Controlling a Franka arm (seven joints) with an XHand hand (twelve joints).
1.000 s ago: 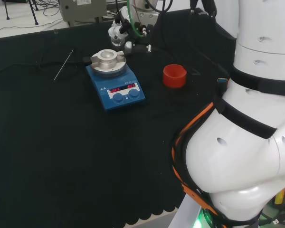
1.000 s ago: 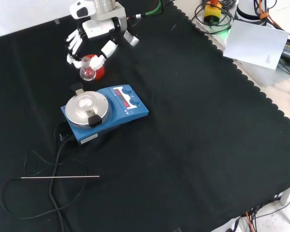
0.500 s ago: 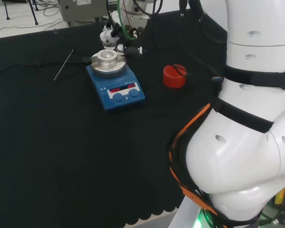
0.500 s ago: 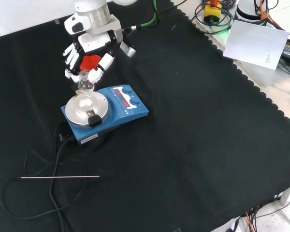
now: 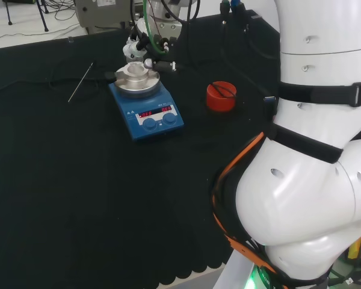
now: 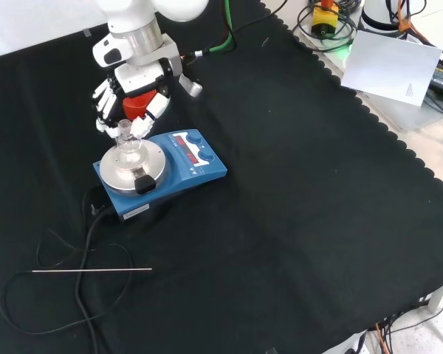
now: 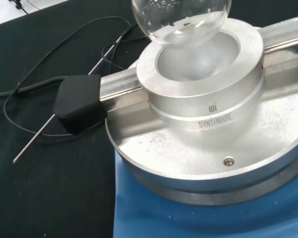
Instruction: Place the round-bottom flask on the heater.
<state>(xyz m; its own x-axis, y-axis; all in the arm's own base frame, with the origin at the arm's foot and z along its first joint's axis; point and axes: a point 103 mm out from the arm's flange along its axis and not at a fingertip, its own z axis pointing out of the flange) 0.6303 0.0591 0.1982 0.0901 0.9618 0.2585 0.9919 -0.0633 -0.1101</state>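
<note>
A clear round-bottom flask (image 6: 128, 143) hangs upright over the heater's metal bowl (image 6: 131, 164), its neck pinched by the hand (image 6: 125, 96). In the wrist view the flask's round belly (image 7: 181, 15) is just above the hollow of the silver block (image 7: 201, 74), not touching it as far as I can tell. The heater (image 5: 145, 103) is a blue box with a red display and two knobs. In the head view the hand (image 5: 139, 45) is curled over the block (image 5: 136, 77).
A red ribbed ring stand (image 5: 221, 96) sits to the right of the heater in the head view, behind the hand (image 6: 136, 107) in the front view. A thin metal rod (image 6: 92, 271) and black cable (image 6: 81, 243) lie near the heater. White arm links (image 5: 313, 150) stand at right.
The hand has carried the flask from beside the heater to over the heater's block and has come lower. The red ring stand still stands bare.
</note>
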